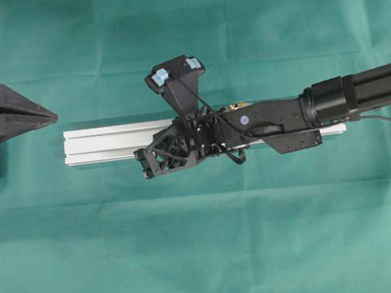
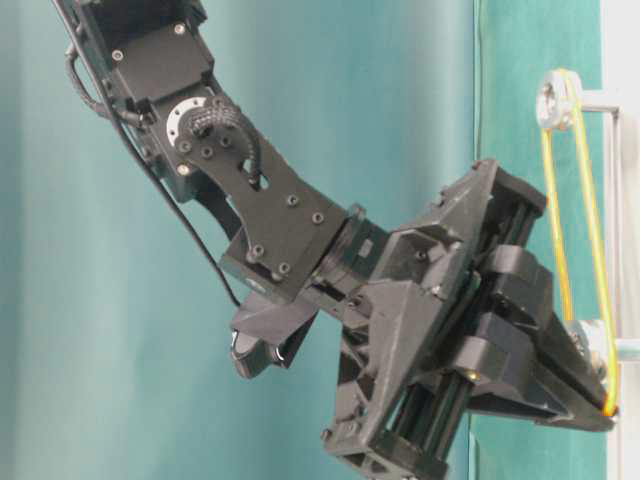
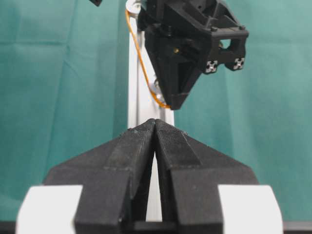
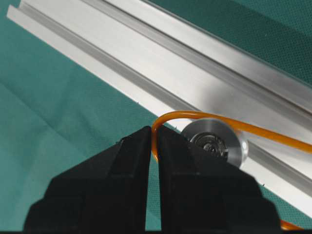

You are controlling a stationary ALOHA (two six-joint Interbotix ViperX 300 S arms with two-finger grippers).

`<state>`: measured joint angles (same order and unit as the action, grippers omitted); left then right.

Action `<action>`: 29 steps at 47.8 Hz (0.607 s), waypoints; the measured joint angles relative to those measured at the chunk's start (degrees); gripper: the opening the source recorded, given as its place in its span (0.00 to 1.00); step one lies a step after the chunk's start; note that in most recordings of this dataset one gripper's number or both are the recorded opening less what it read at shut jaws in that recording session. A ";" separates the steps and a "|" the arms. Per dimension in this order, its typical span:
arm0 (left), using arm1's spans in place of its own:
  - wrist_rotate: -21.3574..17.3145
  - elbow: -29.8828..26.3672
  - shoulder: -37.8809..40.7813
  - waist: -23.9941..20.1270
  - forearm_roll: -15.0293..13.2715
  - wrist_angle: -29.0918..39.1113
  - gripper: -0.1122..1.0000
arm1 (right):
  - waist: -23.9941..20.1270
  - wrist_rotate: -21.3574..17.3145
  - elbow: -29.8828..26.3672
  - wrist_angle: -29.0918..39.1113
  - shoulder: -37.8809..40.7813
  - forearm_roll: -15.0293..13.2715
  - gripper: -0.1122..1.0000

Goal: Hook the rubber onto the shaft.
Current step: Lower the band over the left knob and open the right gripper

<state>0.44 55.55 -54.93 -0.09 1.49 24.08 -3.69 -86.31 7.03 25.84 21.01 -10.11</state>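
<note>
I have the right gripper (image 4: 152, 141) pinching the rubber band (image 4: 168, 117) at the pulley (image 4: 214, 140) on the rail (image 1: 113, 143).

Its jaws are pressed together on the thin orange loop, which curves over the silver pulley and runs taut up to a second pulley (image 2: 552, 98). My left gripper (image 3: 155, 124) sits shut and empty off the rail's end. Open green cloth (image 1: 204, 242) lies on both sides.

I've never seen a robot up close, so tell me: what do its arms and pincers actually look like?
Both are matt black. The right arm is a squared beam ending in bolted plates with silver screws, a looped black cable and a camera bracket with pale blue pads. Its right pincer and the left pincer are ribbed black wedges; the left has white blocks at its base.
</note>
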 measured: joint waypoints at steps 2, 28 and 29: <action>0.00 0.00 0.00 -0.09 0.00 0.00 0.10 | 0.00 0.00 0.00 0.00 0.00 0.00 0.16; 0.00 0.00 0.00 0.00 -0.09 0.00 0.10 | -0.26 0.00 0.44 -0.09 -0.09 -0.09 0.16; 0.00 0.00 0.00 0.00 -0.09 0.00 0.10 | -0.26 0.00 0.44 -0.09 0.00 -0.18 0.16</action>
<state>0.44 55.55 -54.93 -0.09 1.41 24.08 -3.96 -86.31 7.47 25.75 21.01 -10.28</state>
